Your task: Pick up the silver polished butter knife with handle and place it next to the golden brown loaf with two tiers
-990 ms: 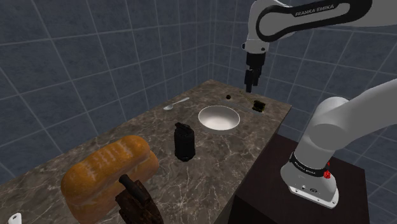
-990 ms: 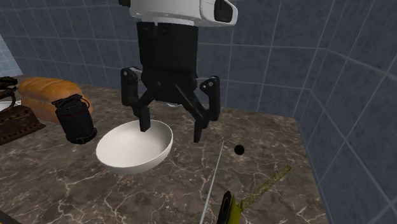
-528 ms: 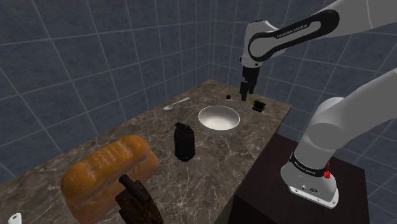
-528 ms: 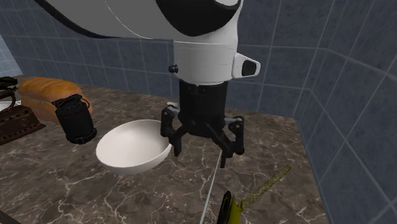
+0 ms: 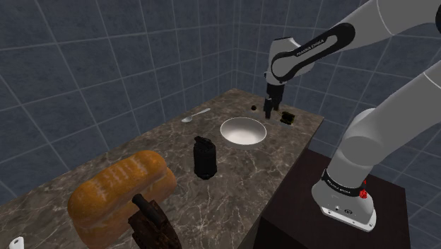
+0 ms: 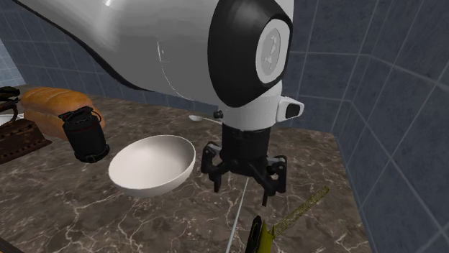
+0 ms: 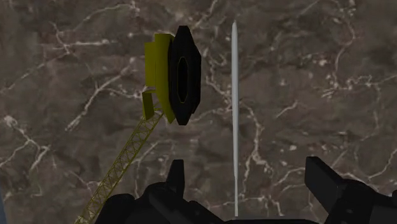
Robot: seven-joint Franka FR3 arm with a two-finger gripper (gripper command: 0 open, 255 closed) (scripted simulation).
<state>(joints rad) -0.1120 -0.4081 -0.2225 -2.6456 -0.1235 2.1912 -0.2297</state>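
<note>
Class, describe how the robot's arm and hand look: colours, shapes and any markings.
The arm is made of rounded white segments with black joint bands. One band carries white FRANKA EMIKA lettering, and small red marks sit near its base. The hand is all black, with two angular fingers.

— Where is the gripper (image 5: 268,115) at this moment?
— It hangs low, just beside the white bowl (image 5: 243,131), at the bowl's far edge toward the shoulder view's right. It points straight down.
— And its fingers (image 7: 326,181)?
— They stand well apart, with a wide gap between them, and they clasp nothing.
— How does the arm (image 5: 357,141) bend?
— It rises steeply, well apart from the bowl. The forearm (image 5: 314,48) then slants down toward the bowl. The white wrist (image 6: 252,116) stands upright over the gripper.
</note>
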